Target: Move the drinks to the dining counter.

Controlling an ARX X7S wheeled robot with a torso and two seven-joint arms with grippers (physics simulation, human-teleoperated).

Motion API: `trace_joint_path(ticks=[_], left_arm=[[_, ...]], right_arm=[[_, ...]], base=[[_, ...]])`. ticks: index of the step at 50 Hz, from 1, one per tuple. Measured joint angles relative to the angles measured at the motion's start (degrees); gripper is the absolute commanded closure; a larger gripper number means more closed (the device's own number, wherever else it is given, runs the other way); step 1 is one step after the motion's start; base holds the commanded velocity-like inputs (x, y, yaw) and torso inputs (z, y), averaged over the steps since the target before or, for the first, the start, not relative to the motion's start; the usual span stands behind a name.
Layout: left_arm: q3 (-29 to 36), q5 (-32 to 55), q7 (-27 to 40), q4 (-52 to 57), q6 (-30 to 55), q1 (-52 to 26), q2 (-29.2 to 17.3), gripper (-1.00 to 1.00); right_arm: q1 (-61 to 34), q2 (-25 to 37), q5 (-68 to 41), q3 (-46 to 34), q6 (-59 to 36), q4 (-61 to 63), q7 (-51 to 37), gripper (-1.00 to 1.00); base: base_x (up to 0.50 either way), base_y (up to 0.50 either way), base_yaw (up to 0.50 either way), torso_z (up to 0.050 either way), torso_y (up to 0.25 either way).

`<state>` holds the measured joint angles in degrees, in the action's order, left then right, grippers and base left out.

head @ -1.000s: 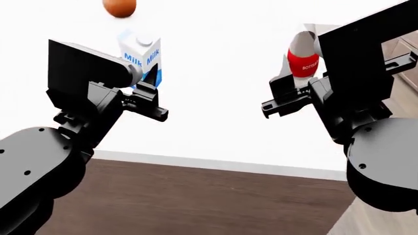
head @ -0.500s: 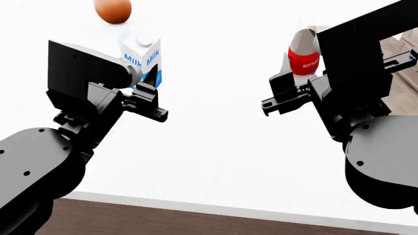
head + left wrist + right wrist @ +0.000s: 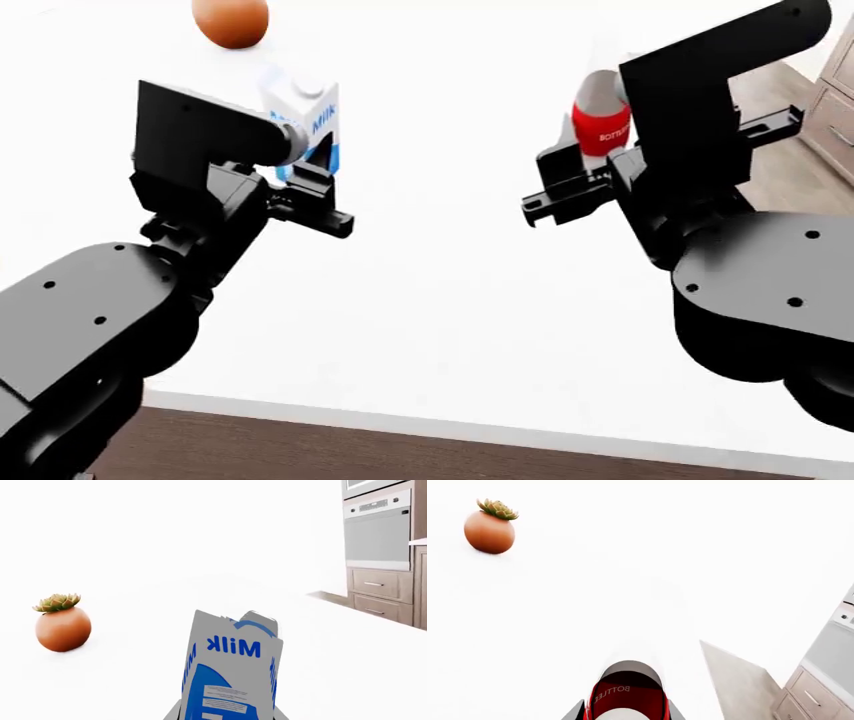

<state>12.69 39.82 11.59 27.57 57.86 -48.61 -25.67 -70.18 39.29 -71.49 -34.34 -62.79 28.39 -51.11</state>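
My left gripper (image 3: 307,158) is shut on the white-and-blue milk carton (image 3: 304,112), held upright over the dining counter (image 3: 441,320). In the left wrist view the carton (image 3: 230,675) fills the space between the grey fingers (image 3: 175,713). Over the counter's right part, my right gripper (image 3: 590,168) is shut on the clear bottle with a red band (image 3: 599,122). The right wrist view shows the bottle (image 3: 627,696) between both fingers (image 3: 576,712). Whether either drink touches the white top cannot be told. The small dark bottle is out of view.
An orange-brown pot with a succulent (image 3: 230,20) (image 3: 63,627) (image 3: 489,530) stands on the counter beyond the carton. An oven (image 3: 377,535) and wooden drawers (image 3: 379,585) lie past the counter's right end. Dark floor (image 3: 334,455) shows below the counter's near edge.
The counter's near edge has dropped down the head view and the floor has nearly left it. Both arms have shifted a little up and inward, still carrying the carton and the bottle.
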Motion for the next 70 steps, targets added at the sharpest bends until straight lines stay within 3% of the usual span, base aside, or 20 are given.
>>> trace_joint_path(ticks=[24,61,62,70], left_arm=[[4.17,-3.88,-2.41,-6.76,-5.41,1.85,0.65,1.0],[4.16,-4.6,-3.23,-8.93,-9.45,5.49,0.0,1.0],[4.14,-4.56,-3.23,-8.9,-9.46,5.52,-0.02,-1.0],[3.53,-4.0,-2.94,-8.39,-9.53,5.46,-0.14,-1.0]], right_arm=[[2.69,-0.46,4.37,-1.84,4.16,-4.66,4.9,1.0],[3.2,0.03,4.44,-2.14,4.76,-5.04,5.41,1.0],[3.19,0.04,4.43,-2.14,4.76,-5.04,5.41,1.0],[3.26,0.16,4.39,-2.19,4.82,-4.96,5.4,1.0]], base=[[0.0,0.0,0.0,0.0,0.001],[0.0,0.0,0.0,0.001,0.001],[0.0,0.0,0.0,0.0,0.0],[0.0,0.0,0.0,0.0,0.001]])
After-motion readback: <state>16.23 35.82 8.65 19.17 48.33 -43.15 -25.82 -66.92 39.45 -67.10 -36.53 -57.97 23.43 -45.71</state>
